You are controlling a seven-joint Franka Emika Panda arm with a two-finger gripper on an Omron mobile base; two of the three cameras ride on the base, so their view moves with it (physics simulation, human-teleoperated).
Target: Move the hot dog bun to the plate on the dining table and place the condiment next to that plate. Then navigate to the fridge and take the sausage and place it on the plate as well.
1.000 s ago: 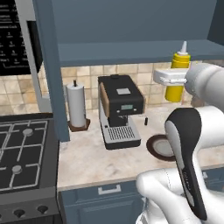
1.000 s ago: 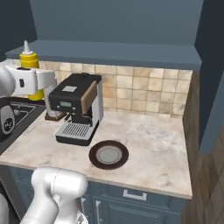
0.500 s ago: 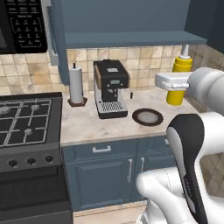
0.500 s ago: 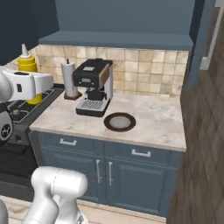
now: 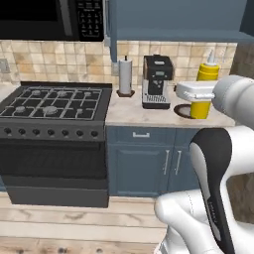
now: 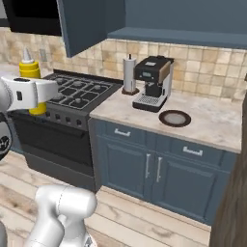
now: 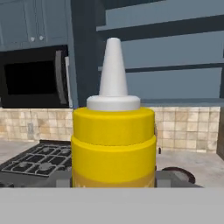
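Condiment (image 7: 113,144) held upright in the gripper (image 5: 198,93), fingers pinching its middle, carried clear above the counter (image 5: 134,112) beside the stove (image 6: 79,91); upright carriage presumably keeps it steady until the dining table.

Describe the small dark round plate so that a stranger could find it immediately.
Start at the beige counter right of the black stove. Beside the coffee machine, on its far side from the paper towel roll, lies the dark brown plate, the flat, round item there.

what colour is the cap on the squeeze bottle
White, on the yellow condiment; clearest in the hand view.
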